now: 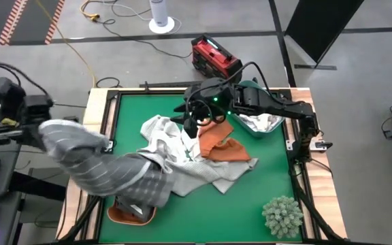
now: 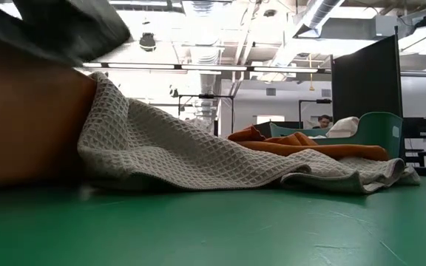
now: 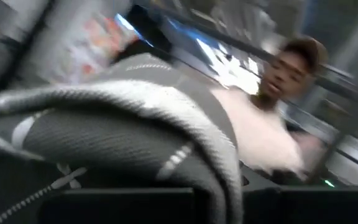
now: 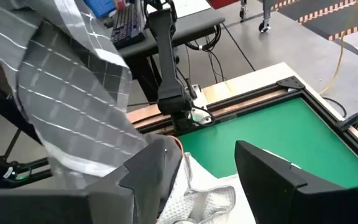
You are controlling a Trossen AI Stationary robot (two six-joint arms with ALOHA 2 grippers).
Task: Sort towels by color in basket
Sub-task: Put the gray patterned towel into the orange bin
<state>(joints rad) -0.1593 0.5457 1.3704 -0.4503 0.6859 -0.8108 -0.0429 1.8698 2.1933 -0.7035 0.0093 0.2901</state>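
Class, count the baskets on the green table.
2: a teal basket at the far right, holding white cloth; an orange basket at the near left. Towels could hide another.

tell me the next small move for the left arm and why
Probably swing the grey checked towel over the orange basket at the table's near left edge, then lower. The towel hangs stretched from the left arm, trailing toward that basket; the left gripper itself is hidden by cloth.

A spiky green plant ball (image 1: 282,215) sits on the green table (image 1: 271,173).
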